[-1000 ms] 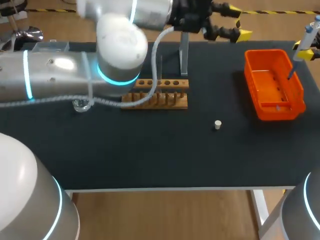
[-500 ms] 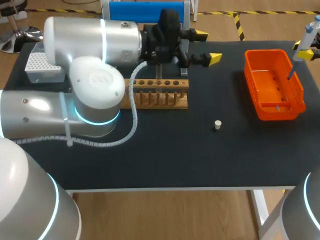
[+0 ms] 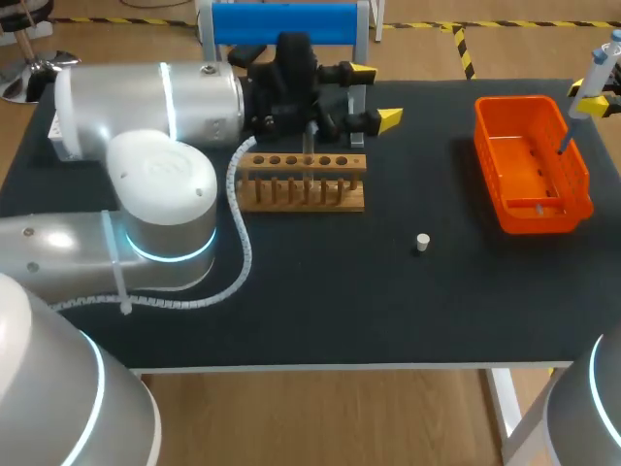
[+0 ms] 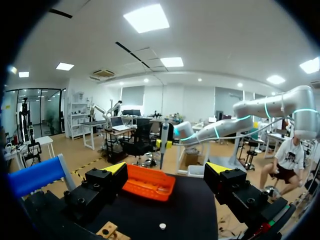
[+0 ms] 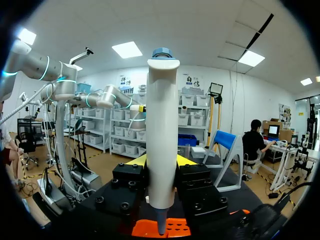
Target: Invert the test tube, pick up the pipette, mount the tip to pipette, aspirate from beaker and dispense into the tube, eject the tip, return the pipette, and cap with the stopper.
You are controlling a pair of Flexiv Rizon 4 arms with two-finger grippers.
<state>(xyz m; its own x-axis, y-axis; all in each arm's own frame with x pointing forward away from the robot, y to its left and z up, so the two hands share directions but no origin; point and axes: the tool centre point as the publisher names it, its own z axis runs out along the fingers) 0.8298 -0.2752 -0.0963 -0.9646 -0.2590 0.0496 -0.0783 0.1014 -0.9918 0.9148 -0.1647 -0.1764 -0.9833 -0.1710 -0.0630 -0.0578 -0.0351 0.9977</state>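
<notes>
My left gripper point(image 3: 376, 95) hangs open and empty just behind the right end of the wooden tube rack point(image 3: 303, 182), where a clear test tube point(image 3: 309, 153) stands. At the table's far right my right gripper point(image 3: 604, 95) is shut on the white pipette point(image 3: 590, 85), whose lower end hangs over the orange bin point(image 3: 531, 163). In the right wrist view the pipette point(image 5: 162, 140) stands upright between my right gripper's point(image 5: 161, 164) fingers, above the bin point(image 5: 175, 227). The left wrist view shows my left gripper point(image 4: 166, 170) wide open, facing the bin point(image 4: 148, 183) and the pipette point(image 4: 164, 142). A small white stopper point(image 3: 422, 242) lies on the mat. The beaker is hidden.
A blue-topped pipette stand point(image 3: 281, 19) with a grey post point(image 3: 357, 105) rises behind the rack. My left arm's big elbow point(image 3: 160, 194) covers the table's left part, with a white tip box point(image 3: 56, 131) peeking out behind it. The stopper point(image 4: 162, 226) lies ahead of my left gripper.
My left arm has swung left, bringing its open gripper from the far back edge down towards the rack and hiding the beaker. The right arm and pipette have kept still.
</notes>
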